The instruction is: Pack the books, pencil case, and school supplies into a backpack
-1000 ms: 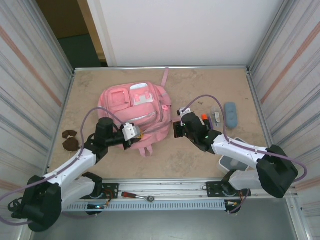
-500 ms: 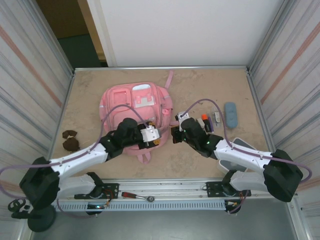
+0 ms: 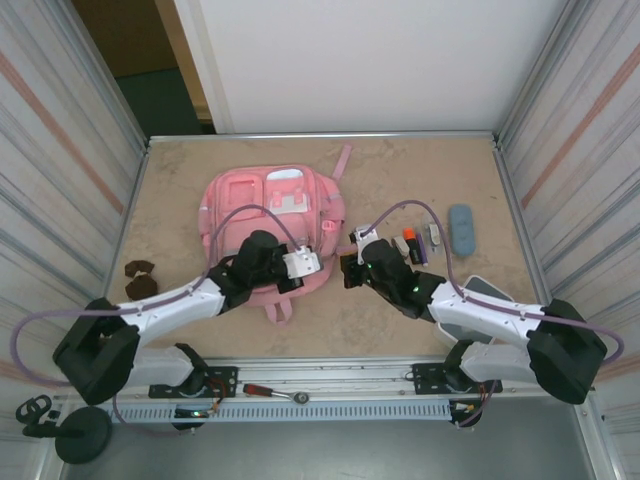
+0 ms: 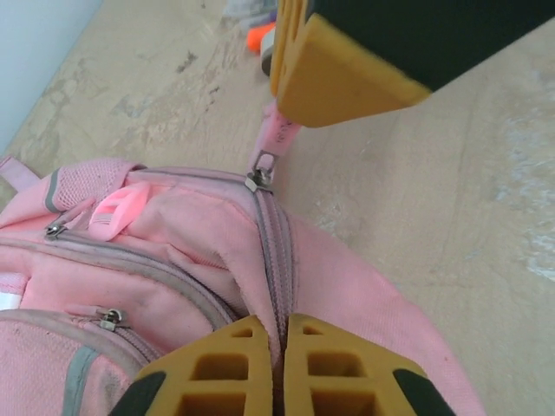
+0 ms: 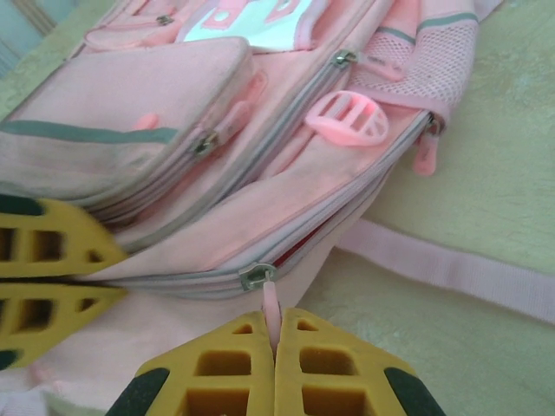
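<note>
The pink backpack (image 3: 262, 205) lies flat in the middle of the table, its front pockets facing up. My left gripper (image 3: 318, 266) (image 4: 277, 347) is shut on the bag's fabric right at the main zip seam, at the near right edge. My right gripper (image 3: 343, 272) (image 5: 276, 334) is shut on the pink zip pull (image 5: 271, 303) (image 4: 276, 134) of that same zip. A red sliver shows through the short open stretch of zip. The school supplies (image 3: 410, 245), an orange piece (image 4: 260, 36) among them, lie right of the bag. Beyond them lies the blue-grey pencil case (image 3: 461, 228). The books are out of view.
Two dark brown lumps (image 3: 140, 280) lie near the left wall. A white tub (image 3: 478, 290) stands under my right arm. A pink strap (image 5: 451, 269) trails on the table beside the bag. Metal walls close in both sides.
My left arm moved slightly right, and its jaws closed on the fabric. The backpack shifted slightly. My right gripper kept hold of the pull.
</note>
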Available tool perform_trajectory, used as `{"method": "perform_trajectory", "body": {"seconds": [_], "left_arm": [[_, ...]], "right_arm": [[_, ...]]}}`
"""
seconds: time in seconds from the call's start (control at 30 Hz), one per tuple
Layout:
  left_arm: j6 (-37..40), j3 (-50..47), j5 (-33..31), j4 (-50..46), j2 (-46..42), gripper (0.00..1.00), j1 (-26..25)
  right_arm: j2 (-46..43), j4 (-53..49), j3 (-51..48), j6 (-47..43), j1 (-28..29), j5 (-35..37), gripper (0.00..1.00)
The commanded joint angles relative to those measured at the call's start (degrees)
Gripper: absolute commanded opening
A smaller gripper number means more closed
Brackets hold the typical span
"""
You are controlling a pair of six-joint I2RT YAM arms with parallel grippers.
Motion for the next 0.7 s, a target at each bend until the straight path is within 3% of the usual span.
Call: {"method": "perform_trajectory", "body": {"seconds": [0.0, 0.4, 0.53, 0.6, 0.67], "left_arm": [[-1.2, -3.2, 8.7, 4.9, -6.7, 0.00, 3.3], [-7.8, -9.5, 22.7, 12.9, -17.3, 0.00, 12.7], [-7.3, -9.6, 24.2, 12.1, -17.1, 0.00, 13.1], [-6.4, -9.1, 25.3, 10.5, -16.1, 0.00, 13.1], [-6.3, -9.1, 26.1, 10.9, -14.9, 0.00, 13.1]], "right_arm": [[3.4, -0.4, 0.7, -1.4, -4.2, 6.1, 0.00], [18.1, -0.2, 8.6, -0.1, -10.8, 8.2, 0.00], [18.9, -1.1, 10.3, -1.6, -11.7, 3.2, 0.00], [15.8, -0.7, 9.1, -3.2, -11.8, -3.0, 0.11], [12.6, -1.0, 8.1, -1.2, -13.9, -10.7, 0.32]]}}
